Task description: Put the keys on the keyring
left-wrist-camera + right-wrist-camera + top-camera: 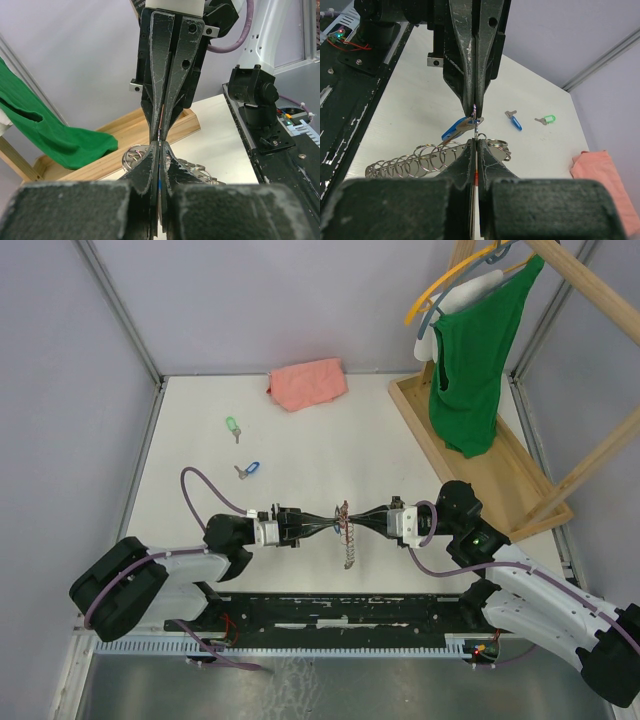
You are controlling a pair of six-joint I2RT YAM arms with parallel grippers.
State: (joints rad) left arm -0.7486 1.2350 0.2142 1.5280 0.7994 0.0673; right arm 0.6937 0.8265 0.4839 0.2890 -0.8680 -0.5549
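My left gripper (335, 517) and right gripper (353, 517) meet tip to tip above the table's front middle. The left gripper (160, 146) is shut, and a blue edge shows between its fingers. In the right wrist view a blue-headed key (456, 129) sticks out at the left gripper's tips, against a thin keyring (476, 124). The right gripper (477, 141) is shut on that keyring. A metal strip of several linked rings (410, 162) hangs under the tips. A second blue key (249, 469) and a green key (233, 427) lie loose on the table.
A pink cloth (307, 383) lies at the back middle. A wooden rack (470, 465) with a green shirt (470, 360) on a hanger stands at the back right. The loose keys also show in the right wrist view, blue (515, 121) and green (547, 119).
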